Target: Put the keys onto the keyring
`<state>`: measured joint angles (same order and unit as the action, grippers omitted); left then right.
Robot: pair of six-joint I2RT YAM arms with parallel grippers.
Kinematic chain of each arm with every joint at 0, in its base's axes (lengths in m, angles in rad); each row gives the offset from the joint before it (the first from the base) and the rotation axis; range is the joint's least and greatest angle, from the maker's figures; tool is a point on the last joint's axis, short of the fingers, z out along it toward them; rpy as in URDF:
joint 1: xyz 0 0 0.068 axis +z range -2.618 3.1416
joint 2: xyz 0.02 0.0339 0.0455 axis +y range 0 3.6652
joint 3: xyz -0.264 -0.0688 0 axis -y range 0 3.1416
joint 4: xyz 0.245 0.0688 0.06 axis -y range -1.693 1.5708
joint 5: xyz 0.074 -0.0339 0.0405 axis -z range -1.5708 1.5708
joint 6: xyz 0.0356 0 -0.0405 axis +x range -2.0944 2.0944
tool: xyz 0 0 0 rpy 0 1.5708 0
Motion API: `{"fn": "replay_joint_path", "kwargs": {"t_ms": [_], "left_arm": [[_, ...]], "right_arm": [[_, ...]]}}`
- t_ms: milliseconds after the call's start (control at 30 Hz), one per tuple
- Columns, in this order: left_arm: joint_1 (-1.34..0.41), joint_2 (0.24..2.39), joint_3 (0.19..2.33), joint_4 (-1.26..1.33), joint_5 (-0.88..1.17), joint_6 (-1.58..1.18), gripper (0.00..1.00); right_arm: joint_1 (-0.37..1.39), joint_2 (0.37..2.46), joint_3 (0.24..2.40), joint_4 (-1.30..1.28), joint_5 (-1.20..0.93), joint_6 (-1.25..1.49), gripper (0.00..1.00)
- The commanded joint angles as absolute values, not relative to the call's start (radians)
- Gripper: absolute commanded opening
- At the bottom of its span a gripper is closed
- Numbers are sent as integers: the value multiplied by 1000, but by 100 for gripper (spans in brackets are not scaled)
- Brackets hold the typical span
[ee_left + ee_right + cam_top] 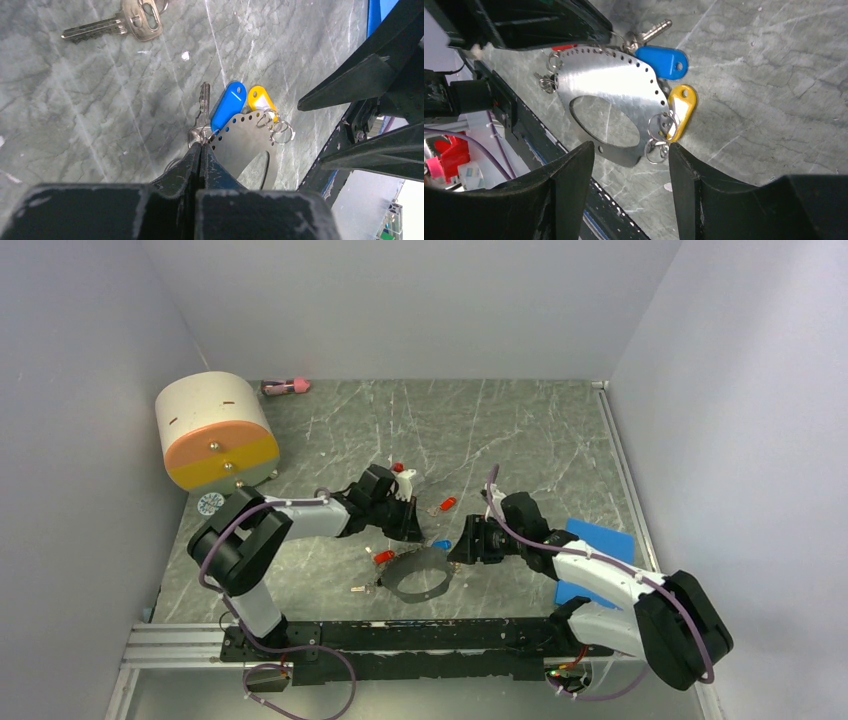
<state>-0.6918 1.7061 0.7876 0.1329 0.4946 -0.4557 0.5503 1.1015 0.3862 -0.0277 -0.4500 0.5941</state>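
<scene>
the left fingers [192,167] are seen pressed together at the rim of the keyring [245,145], right beside the head of a silver key [204,100]. whether the key's head, a small ring or the plate's edge is pinched there is hidden by the fingers themselves. the right fingers [574,175] are held apart, one on each side of the keyring's near edge, and no contact with it can be made out. the keyring lies flat on the table [520,430] between the two arms: a pale metal plate with an oval cut-out and a row of small holes along its curved rim, its lower part cut off by the fingers in the left wrist view. one blue tag [664,62] and one yellow tag [681,107] are seen at the rim, the yellow one joined to two small split rings [659,125]. two more small rings at the plate's other end are hard to make out. one brass key [135,20] lies apart on the table, its ring cut off by the frame's top edge. in the top view three red key heads [384,556] can be counted near the left arm, though whether all three are keys cannot be told at that size. the yellow tag's white label is too blurred to be read, as is a round white sticker [210,503] below the cream-and-orange drum [215,430].
</scene>
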Motion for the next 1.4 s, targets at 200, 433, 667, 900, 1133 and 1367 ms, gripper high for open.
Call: {"fn": "replay_joint_path", "kwargs": {"t_ms": [200,433,667,900,1133,1367], "left_arm": [[-696,1563,772,58,339,-468,4],[-735,1449,747,5,233,-472,29],[-815,1403,747,-8,167,-457,36],[-826,1410,720,124,213,-491,36],[-830,1390,642,246,239,-524,33],[-886,1474,634,351,246,-539,29]], "right_arm": [[547,1173,351,88,-531,626,61],[547,1177,358,81,-514,606,62],[544,1193,402,59,-477,576,61],[513,1267,457,121,-490,602,55],[471,1363,511,152,-477,620,47],[449,1439,557,127,-428,580,45]]}}
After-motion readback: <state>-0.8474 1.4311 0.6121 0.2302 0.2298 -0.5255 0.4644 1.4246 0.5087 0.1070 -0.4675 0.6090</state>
